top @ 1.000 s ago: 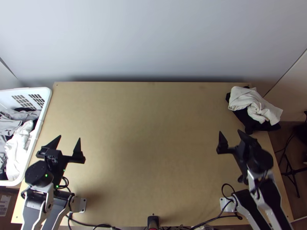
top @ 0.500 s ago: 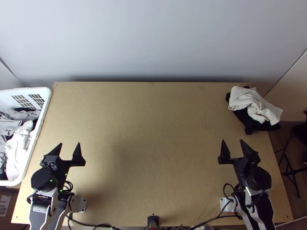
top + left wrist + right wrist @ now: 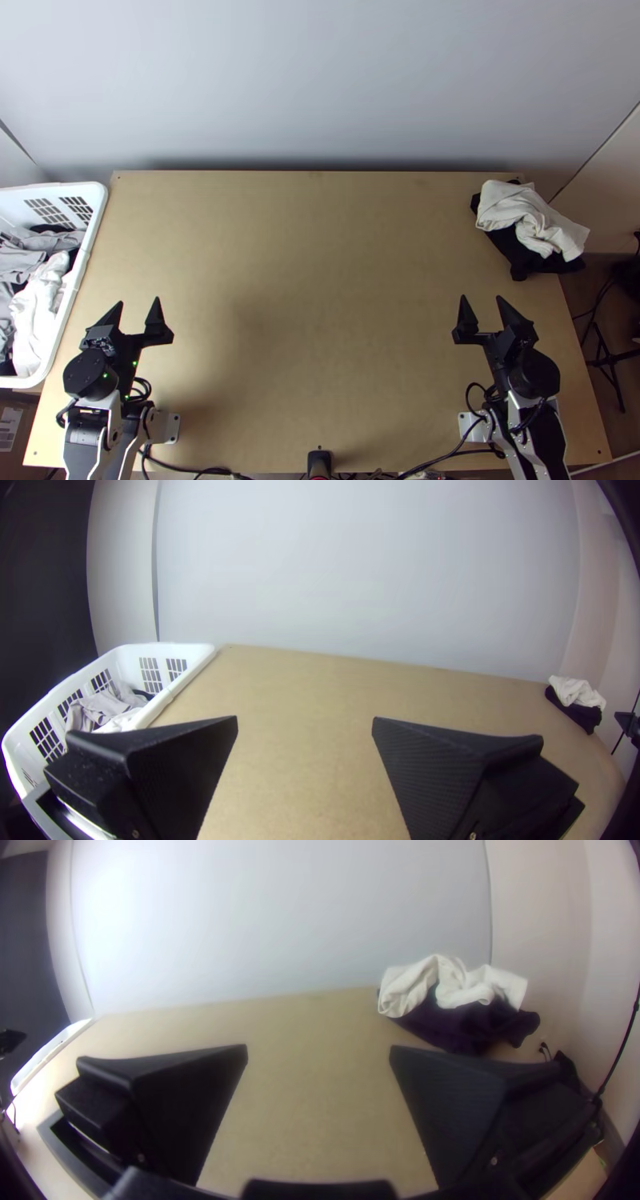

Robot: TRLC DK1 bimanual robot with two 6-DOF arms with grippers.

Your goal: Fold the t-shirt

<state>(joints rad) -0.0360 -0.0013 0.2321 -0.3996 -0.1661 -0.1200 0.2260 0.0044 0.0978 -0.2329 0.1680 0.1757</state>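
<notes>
My left gripper (image 3: 138,301) stands open over the table's near left part, beside the basket; the left wrist view has this gripper (image 3: 305,719) with a wide gap between its fingers. Over the near right part is my right gripper (image 3: 480,298), also open and holding nothing, and the right wrist view has this gripper (image 3: 319,1048). A white cloth (image 3: 512,206) lies bunched on a dark cloth (image 3: 528,260) at the table's far right corner, beyond the right gripper. Whether either is a t-shirt I cannot tell.
A white basket (image 3: 94,228) with grey, white and dark clothes stands along the left edge of the wooden table (image 3: 320,280). Cables (image 3: 448,458) run along the near edge. A pale wall rises behind the table.
Both grippers have drawn back toward the near edge since a second ago. In the last half second the left one has shifted slightly left. The cloths have not moved.
</notes>
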